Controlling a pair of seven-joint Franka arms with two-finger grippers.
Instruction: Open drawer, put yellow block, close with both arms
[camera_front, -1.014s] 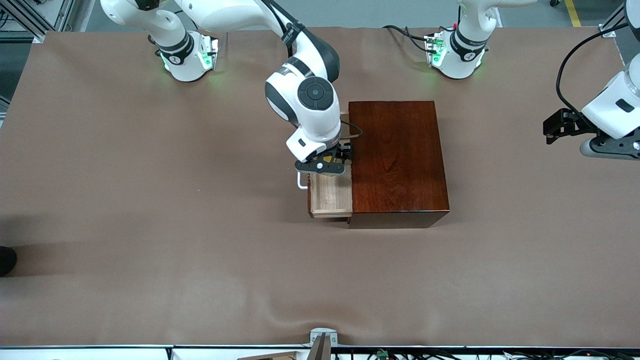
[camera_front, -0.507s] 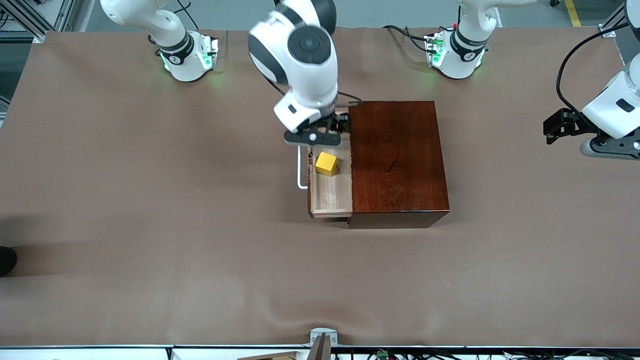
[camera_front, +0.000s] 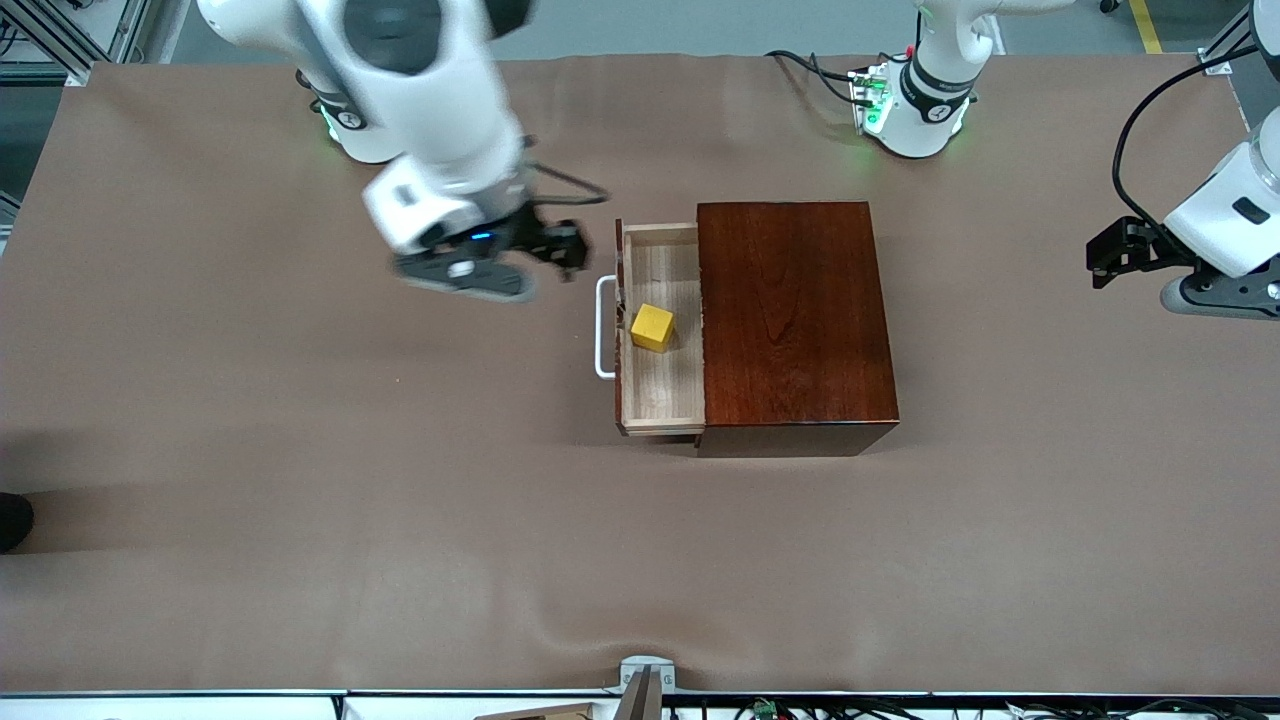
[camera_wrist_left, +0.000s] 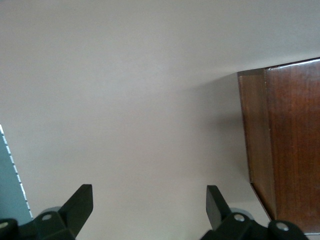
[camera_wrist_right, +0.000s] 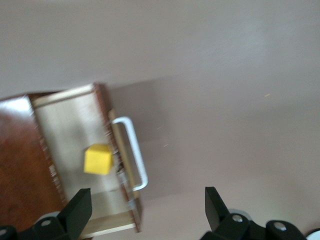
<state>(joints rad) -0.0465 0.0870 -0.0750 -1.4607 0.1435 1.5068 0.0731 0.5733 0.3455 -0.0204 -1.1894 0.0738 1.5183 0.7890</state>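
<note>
Resting in the pulled-out drawer (camera_front: 660, 390), the yellow block (camera_front: 652, 327) is seen on the pale tray, near the white handle (camera_front: 604, 327); the tray's remainder is hidden inside the wooden box (camera_front: 795, 320). The right gripper (camera_front: 470, 272) is held over bare table (camera_front: 300, 450) toward the right arm's end, blurred, its fingers (camera_wrist_right: 80, 207) spread and empty. The left gripper (camera_front: 1120, 255) waits at the left arm's end, fingers (camera_wrist_left: 80, 202) spread, its arm seemingly cut off by the frame.

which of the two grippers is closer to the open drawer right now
The right gripper, open above the table beside the pale-wood drawer holding the yellow cube; the left gripper waits past the reddish-brown box.
</note>
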